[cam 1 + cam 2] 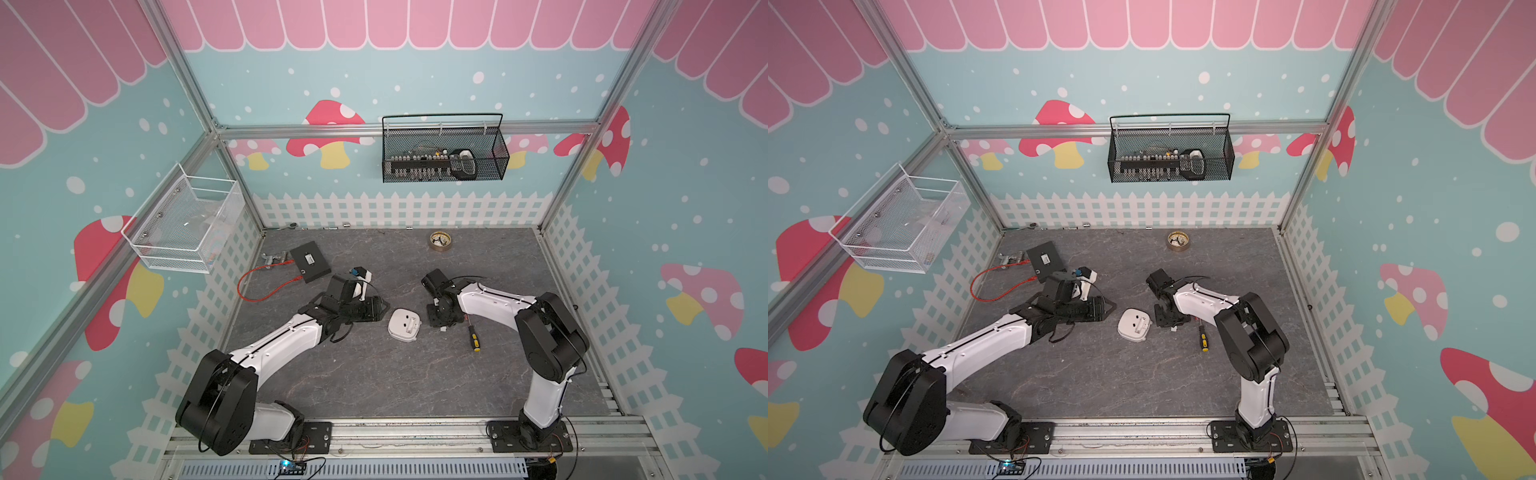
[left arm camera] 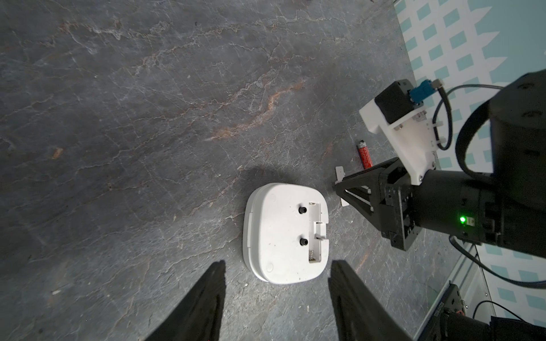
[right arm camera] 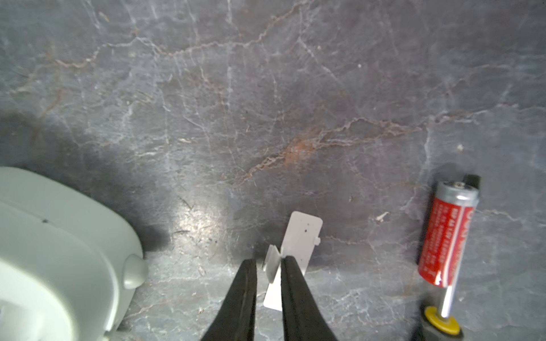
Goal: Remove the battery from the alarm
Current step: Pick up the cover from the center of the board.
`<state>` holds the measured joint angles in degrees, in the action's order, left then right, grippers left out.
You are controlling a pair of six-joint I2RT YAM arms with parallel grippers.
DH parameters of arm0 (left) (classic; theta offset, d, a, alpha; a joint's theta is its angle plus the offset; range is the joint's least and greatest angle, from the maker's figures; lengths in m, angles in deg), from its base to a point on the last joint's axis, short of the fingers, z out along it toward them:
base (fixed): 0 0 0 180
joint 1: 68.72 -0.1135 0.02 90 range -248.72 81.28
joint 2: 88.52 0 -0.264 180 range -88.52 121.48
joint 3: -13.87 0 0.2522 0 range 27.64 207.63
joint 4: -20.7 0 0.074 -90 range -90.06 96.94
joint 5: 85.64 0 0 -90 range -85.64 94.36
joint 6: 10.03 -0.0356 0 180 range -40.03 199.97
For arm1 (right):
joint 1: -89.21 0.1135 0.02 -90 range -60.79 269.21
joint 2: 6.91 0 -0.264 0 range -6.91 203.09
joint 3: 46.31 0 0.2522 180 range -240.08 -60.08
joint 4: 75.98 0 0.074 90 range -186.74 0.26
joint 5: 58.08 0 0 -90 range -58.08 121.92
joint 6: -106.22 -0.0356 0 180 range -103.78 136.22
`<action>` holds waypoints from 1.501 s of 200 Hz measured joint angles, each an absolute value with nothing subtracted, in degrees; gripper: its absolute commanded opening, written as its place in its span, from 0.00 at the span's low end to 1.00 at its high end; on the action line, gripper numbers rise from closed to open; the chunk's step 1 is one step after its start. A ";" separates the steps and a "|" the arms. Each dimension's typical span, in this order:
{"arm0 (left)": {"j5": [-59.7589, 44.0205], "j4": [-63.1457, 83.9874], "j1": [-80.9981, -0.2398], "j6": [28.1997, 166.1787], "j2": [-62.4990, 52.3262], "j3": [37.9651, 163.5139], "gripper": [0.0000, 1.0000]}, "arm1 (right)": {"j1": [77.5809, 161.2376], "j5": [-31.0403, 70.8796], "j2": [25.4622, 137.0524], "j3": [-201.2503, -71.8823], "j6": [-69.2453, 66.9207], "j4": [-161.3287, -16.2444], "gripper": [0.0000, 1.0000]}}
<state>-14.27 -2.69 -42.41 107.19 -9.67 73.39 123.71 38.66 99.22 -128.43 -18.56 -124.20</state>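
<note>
Right wrist view: the battery [image 3: 446,236] was already out, lying on the desk [image 3: 206,118] beside the screwdriver [image 3: 441,321].
Nearest, the right pincer [image 3: 269,262] was still open around the tab of the small white cover plate [image 3: 301,236], which lay on the desk. Just beside it, the red battery rested against the screwdriver's shaft, which likely stopped it rolling; its white print was too blurred to read. Beyond, the alarm [image 2: 283,233] lay face down with its recess empty, and in the top views the left pincer [image 2: 277,262] was spread and empty just beside it. There too, the black box [image 1: 311,261] carried a label too small to read.
</note>
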 measured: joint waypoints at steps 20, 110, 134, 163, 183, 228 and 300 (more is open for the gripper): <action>-14.27 -2.67 -42.41 107.19 -9.67 73.39 0.60 | 123.31 38.51 99.28 -128.43 -18.48 -124.06 0.21; -14.25 -2.69 -42.41 107.19 -9.67 73.39 0.59 | 122.66 36.76 99.42 -127.47 -18.54 -122.12 0.00; -14.25 -2.71 -42.43 107.19 -9.89 73.39 0.59 | 122.46 35.78 98.00 -126.09 -18.78 -121.31 0.00; -14.03 -3.08 -42.52 107.19 -11.70 73.39 0.61 | 121.70 31.62 89.78 -124.13 -19.48 -121.20 0.00; -14.71 -1.86 -43.42 107.32 -14.89 72.41 0.63 | 118.81 23.19 78.83 -122.51 -20.29 -116.87 0.00; -28.46 22.01 -53.67 117.73 -28.90 56.63 0.66 | 111.97 -9.07 68.55 -112.61 -30.41 -88.00 0.00; -42.23 76.35 -55.59 150.69 -17.14 48.10 0.65 | 113.98 -33.95 88.64 -102.88 -81.77 -13.71 0.00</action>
